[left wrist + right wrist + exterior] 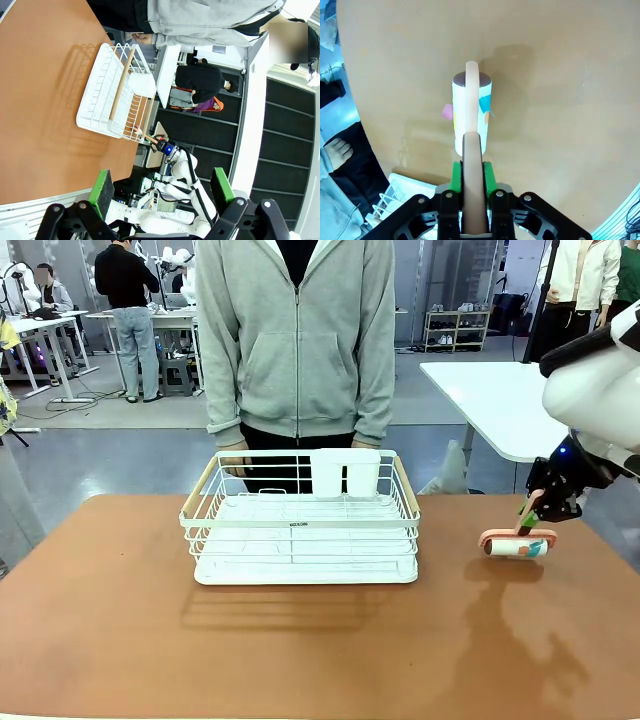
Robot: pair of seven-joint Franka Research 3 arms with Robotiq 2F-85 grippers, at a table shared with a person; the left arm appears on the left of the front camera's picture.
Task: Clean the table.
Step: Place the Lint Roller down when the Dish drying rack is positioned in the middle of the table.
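Reddish-brown table spanning the near field, with a white wire dish rack at its middle toward the far edge; a person in a grey hooded top stands just behind the rack. Right gripper at the right side of the table, its green pads clamped on the pink handle of a lint roller, whose white drum hangs just above the tabletop and carries pink and blue scraps. Left gripper held high above the near left part of the table, fingers spread wide with nothing between the green pads. A white-topped table stands at far right
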